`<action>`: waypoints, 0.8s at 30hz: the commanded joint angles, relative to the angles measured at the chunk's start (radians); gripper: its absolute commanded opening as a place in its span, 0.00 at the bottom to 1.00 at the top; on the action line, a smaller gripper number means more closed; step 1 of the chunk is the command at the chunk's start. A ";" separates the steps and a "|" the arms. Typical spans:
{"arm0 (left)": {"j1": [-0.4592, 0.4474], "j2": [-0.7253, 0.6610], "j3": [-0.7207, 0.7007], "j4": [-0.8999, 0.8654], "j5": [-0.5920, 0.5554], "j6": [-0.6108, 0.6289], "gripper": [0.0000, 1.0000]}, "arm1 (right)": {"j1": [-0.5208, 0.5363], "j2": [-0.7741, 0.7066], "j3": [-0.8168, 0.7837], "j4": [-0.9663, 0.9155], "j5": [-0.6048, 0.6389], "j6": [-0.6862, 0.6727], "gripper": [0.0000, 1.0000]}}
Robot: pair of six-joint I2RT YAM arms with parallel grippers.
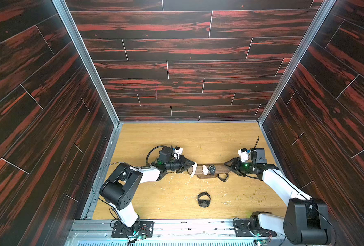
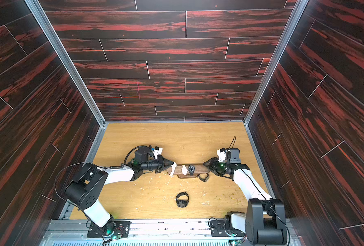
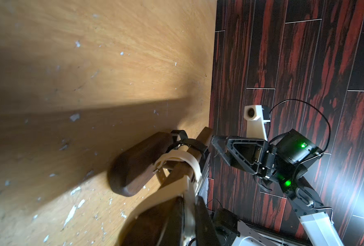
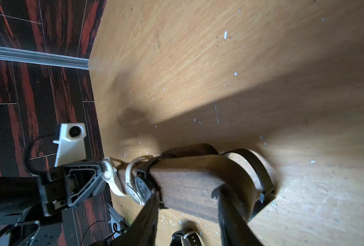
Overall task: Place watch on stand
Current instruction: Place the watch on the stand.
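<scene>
left tool [image 1: 193, 165] pinched shut on white watch [image 1: 193, 171] at stand [image 1: 221, 169] end; right tool [image 1: 227, 165] clamps opposite end.

Cannot see the right end of the stand [image 1: 221, 168] in both top views, covered by the right gripper [image 1: 228, 167]. Cannot read the dial of the dark watch [image 1: 212, 168] at mid-bar (far too small). Cannot tell how far the white watch [image 1: 192, 171] reaches over the left end, beside the left gripper [image 1: 192, 165]. In the right wrist view, only part of the black watch [image 4: 184, 238], cut by the frame edge; nearby fingers [image 4: 147, 217] blurred.
</scene>
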 commanded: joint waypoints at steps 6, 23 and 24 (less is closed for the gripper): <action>-0.003 0.015 0.069 -0.053 0.017 0.062 0.01 | 0.019 -0.035 -0.033 -0.031 0.012 0.011 0.48; -0.037 0.032 0.057 0.021 -0.001 0.012 0.02 | 0.025 -0.028 -0.041 -0.017 0.013 0.015 0.48; -0.041 0.063 0.058 0.033 -0.001 0.005 0.02 | 0.027 -0.029 -0.042 -0.018 0.012 0.016 0.48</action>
